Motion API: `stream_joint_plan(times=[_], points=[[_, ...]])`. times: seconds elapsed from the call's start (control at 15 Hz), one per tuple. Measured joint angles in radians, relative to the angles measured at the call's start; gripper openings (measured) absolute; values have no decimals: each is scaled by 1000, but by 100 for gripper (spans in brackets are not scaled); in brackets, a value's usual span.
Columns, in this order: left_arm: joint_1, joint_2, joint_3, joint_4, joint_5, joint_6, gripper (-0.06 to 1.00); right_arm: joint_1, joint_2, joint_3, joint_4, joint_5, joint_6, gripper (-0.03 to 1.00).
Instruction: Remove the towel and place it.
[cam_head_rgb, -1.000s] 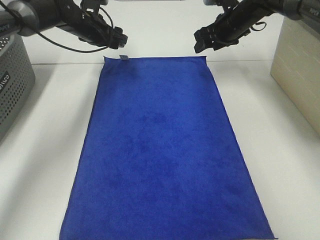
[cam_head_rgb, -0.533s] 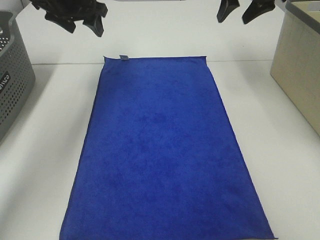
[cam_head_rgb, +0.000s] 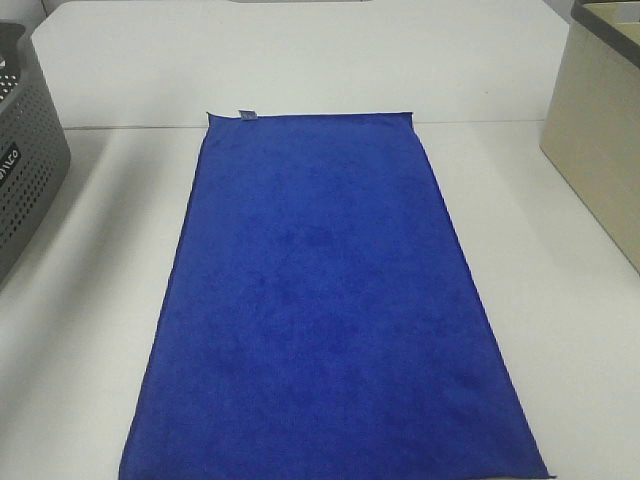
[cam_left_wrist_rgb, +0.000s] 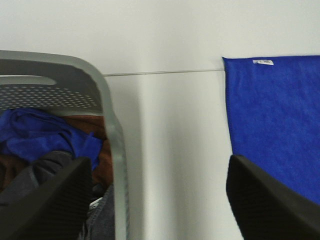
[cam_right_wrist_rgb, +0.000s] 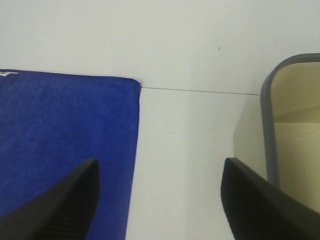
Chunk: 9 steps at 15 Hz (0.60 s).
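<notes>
1. We see the towel lying flat and spread out on the white worktop, its long side running from the far edge toward the near edge of the exterior view.
2. A small tag sits at its far-left corner; in the left wrist view the tag shows as white.
3. The towel's near edge runs out of the exterior picture, so we cannot tell how that end lies.
4. A grey perforated basket stands on the left of the worktop, well apart from the towel. From the left wrist view it holds crumpled cloth, blue, brown and grey.
5. A beige bin stands on the right, also apart from the towel.
6. Neither arm shows in the exterior view.
7. The left gripper hangs with jaws wide apart and nothing between them, over the bare worktop between basket and towel.
8. The right gripper likewise has its jaws spread and holds nothing, above the strip of worktop between the towel and the bin.
</notes>
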Motion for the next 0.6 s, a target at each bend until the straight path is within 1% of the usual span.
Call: stream_joint_plan(times=[0.07, 0.2, 0.27, 0.47, 0.6], points=[[21, -24, 18, 1, 0, -3, 71, 0, -41, 57, -8, 0, -14, 68], [52, -112, 132, 10, 0, -4, 71, 0, -171, 231, -31, 1, -16, 68], [54, -174, 225, 19, -1, -4, 71, 0, -247, 347, -34, 0, -14, 68], [53, -442, 611, 21, 0, -4, 71, 0, -553, 712, -29, 0, 24, 67], [53, -644, 834, 29, 3, -4, 71, 0, -774, 945, -18, 3, 44, 67]])
